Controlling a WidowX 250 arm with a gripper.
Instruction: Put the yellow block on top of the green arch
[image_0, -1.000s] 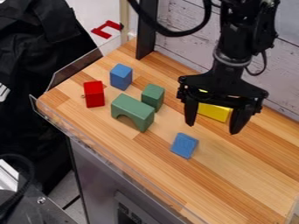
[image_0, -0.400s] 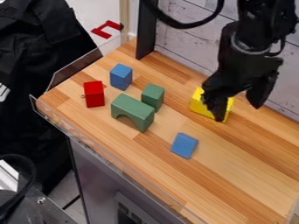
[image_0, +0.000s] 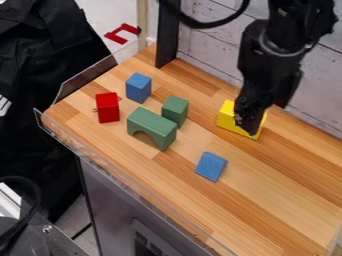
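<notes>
Gripper (image_0: 252, 125): one, black, two-fingered, pointing down at the upper right, seen nearly edge-on. Whether its fingers stand apart or are closed on something cannot be told from this angle. The lower part overlaps the yellow block in the view; contact cannot be confirmed.

Yellow block (image_0: 227, 118): one, on the wooden counter (image_0: 247, 200), visible to either side of the gripper's dark lower part, well apart from the green arch.

Robot arm (image_0: 274, 50): black, entering from the top edge, with a black cable (image_0: 204, 24) looping to its left.

Blue block, lower (image_0: 211, 166): one, on the counter, nearer the camera than the yellow block and left of it.

Green block (image_0: 174, 109): one, immediately behind the right part of the green arch; touching or just beside, cannot be told.

Green arch (image_0: 151, 125): one, upright, its curved opening facing the near edge.

Blue block, upper (image_0: 138, 87): one, behind the green arch and to its left.

Red block (image_0: 107, 108): one, upright, left of the green arch.

Surrounds: clear guard (image_0: 83, 79) along the counter's left end; black post (image_0: 168, 35) at the back; pale plank wall (image_0: 210, 47) behind; red piece (image_0: 122, 33) beyond the counter, upper left.
</notes>
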